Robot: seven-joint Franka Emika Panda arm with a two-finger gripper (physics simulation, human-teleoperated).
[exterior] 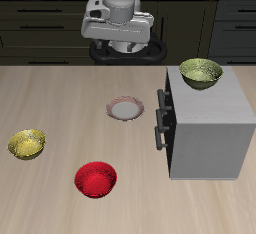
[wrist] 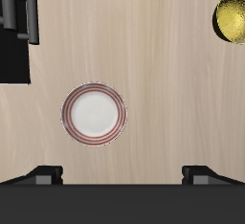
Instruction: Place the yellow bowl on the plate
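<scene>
A Franka arm's end effector (exterior: 120, 46) hangs high above the back of a pale wooden tabletop (exterior: 60, 98), its 2 fingers (wrist: 43, 176) spread wide apart with nothing between them. The yellow bowl (exterior: 27, 144) sits upright on the tabletop nearer the front edge, well apart from the end effector and from every other item. The plate (exterior: 126, 108), pale in the centre with a reddish-pink rim, lies flat and bare near the middle of the tabletop, almost directly under the end effector in the wrist view, where it shows between the 2 finger tips and beyond them. A red bowl (exterior: 96, 179) rests close to the front edge, between the yellow bowl and a grey cabinet (exterior: 210, 128). The cabinet, with dark handles (exterior: 160, 118) on its front face, stands just beside the plate without touching it. On the cabinet's flat top sits an olive-green bowl (exterior: 201, 73), upright. In the wrist view the yellow bowl's glossy, mottled inside catches the light at the frame's edge, partly cut off.
</scene>
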